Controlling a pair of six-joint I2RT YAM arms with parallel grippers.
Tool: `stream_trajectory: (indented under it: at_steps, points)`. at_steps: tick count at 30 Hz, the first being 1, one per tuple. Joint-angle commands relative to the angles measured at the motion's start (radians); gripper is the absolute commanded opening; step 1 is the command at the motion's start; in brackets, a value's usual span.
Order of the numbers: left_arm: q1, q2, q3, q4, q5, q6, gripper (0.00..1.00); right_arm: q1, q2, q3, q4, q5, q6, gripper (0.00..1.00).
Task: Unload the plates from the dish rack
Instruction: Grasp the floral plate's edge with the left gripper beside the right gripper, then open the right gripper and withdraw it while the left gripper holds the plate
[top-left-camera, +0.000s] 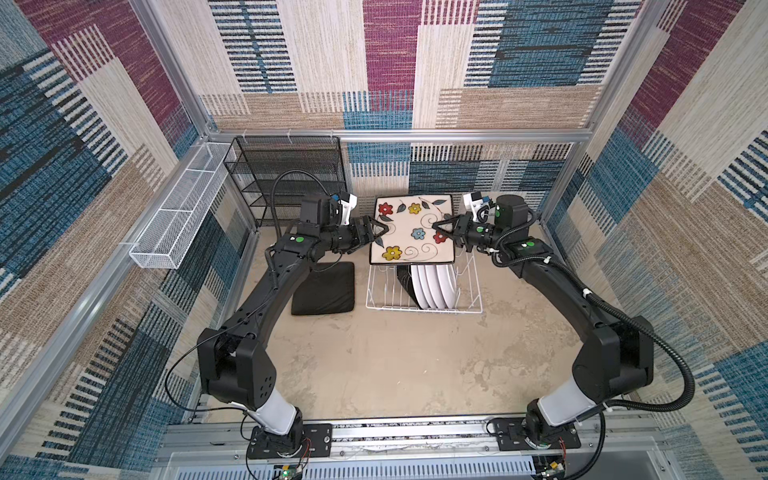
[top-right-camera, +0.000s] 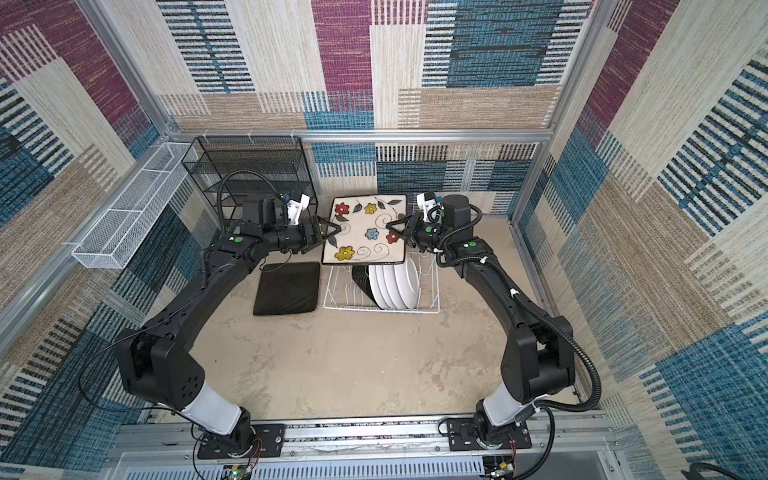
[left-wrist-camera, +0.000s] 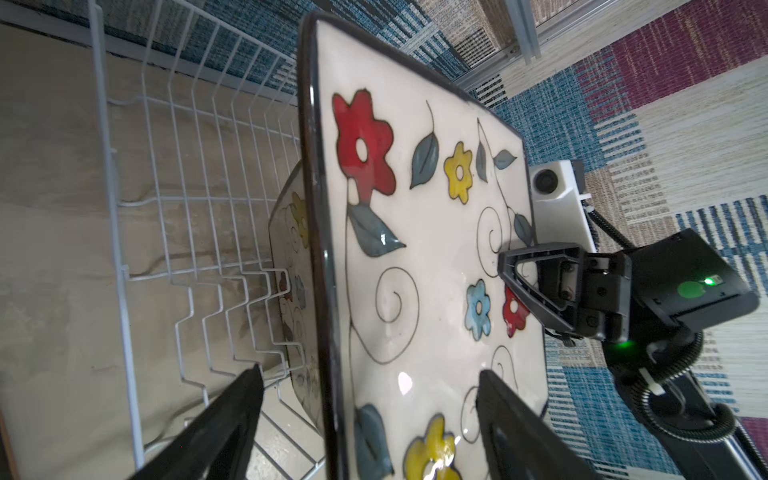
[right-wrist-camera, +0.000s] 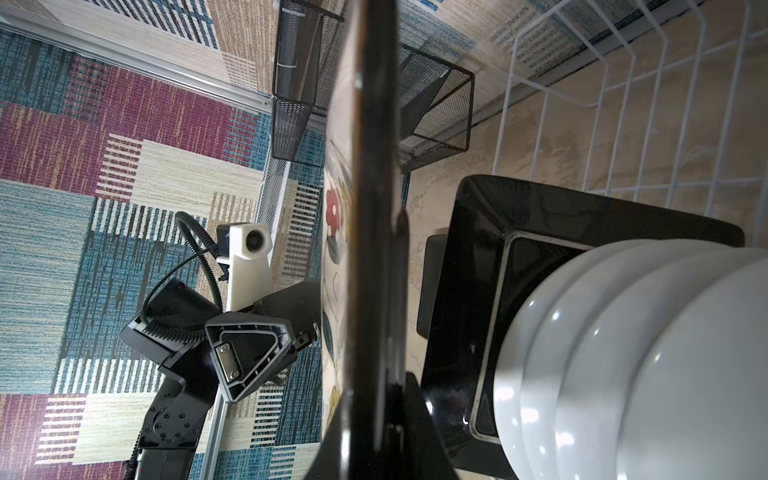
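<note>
Right gripper (top-left-camera: 436, 226) is pinched nearly shut on the right rim of the square flowered plate (top-left-camera: 411, 228), one finger on the face and one on the black back. Left gripper (left-wrist-camera: 370, 376) is wide open and straddles the opposite rim. The left wrist view shows a gap on both sides, so it has no hold yet. The plate hangs between the two over the far end of the dish rack (top-left-camera: 478, 308), face turned toward the top views, and looks clear of the tines. In the rack, a second square plate (right-wrist-camera: 582, 220) stands on edge, black back showing, with the round white plates (right-wrist-camera: 644, 353) packed touching in a row on its right. A black pad (top-left-camera: 324, 289) lies on the bench (top-left-camera: 395, 374) just left of the rack, probably the set-down spot. Handling, as judgement: glazed ceramic, so stiff, brittle and fairly heavy for a one-sided pinch. The gloss and highlights suggest it is slippery. One rim grip lets it pivot about the pads, so a second grip on the opposite rim makes sense. Best hold is mid-edge on the flat rim, pads well in past the lip, not at a corner. It would chip if knocked on the wire or on a neighbour. The round plates have thin curved rims and sit tightly packed, so the end plate should be taken by its top edge.
</note>
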Motion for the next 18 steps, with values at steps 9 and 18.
stream_trajectory:
  at_steps: [9, 18]
  points:
    - [-0.004, 0.042, -0.022, 0.143, 0.194, -0.112, 0.7, 0.001, 0.017, -0.009, 0.265, -0.12, 0.018, 0.0]
    - [-0.01, 0.068, -0.03, 0.212, 0.269, -0.161, 0.54, 0.001, 0.026, -0.02, 0.28, -0.143, 0.017, 0.0]
